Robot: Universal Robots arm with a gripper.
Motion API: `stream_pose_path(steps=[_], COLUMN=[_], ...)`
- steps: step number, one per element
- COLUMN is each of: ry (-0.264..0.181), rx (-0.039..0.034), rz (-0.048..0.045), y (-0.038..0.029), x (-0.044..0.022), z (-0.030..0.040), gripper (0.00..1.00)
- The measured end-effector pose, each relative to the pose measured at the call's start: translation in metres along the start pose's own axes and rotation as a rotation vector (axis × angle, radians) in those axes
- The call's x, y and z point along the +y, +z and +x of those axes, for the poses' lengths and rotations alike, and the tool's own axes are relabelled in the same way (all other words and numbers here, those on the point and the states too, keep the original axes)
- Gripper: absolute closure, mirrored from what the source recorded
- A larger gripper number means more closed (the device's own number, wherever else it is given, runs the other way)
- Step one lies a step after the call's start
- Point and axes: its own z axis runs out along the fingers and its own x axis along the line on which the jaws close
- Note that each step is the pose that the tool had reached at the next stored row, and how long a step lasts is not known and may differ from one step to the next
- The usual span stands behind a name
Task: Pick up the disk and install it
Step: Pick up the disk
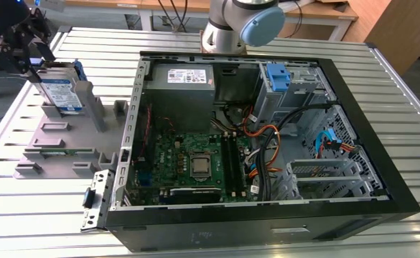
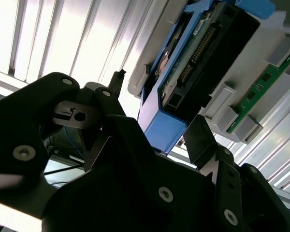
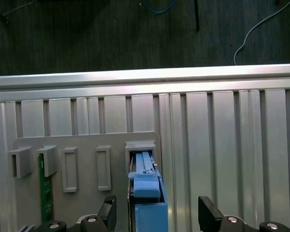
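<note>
The disk (image 1: 61,91) stands upright on edge in a slot of the grey holder (image 1: 73,134), at the exterior view's left. It is silver with a white-and-blue label and blue side rails. My gripper (image 1: 37,62) hangs right over its upper end. In the first wrist view the blue rail of the disk (image 3: 147,198) lies between the two black fingers (image 3: 109,209), with a gap on each side. The second wrist view shows the disk's (image 2: 193,63) connector edge between the fingers (image 2: 201,140). The gripper is open and straddles the disk without touching it.
An open computer case (image 1: 403,204) lies on the slatted metal table (image 1: 44,226), with a grey power-supply box (image 1: 184,80), a motherboard (image 1: 195,156) and a drive bay with a blue latch (image 1: 278,75). A green memory stick (image 3: 43,188) sits in the holder. The arm's base (image 1: 242,24) stands behind the case.
</note>
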Motion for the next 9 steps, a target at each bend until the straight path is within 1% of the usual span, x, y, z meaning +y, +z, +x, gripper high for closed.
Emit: stream_pose_path(steps=[4, 9], ry=[0.0, 0.0], rx=[0.0, -0.0001], rz=[0.0002, 0.0003], y=[-0.0002, -0.0022], x=[0.0001, 0.0], z=[0.0001, 0.0], gripper=[0.24, 0.24])
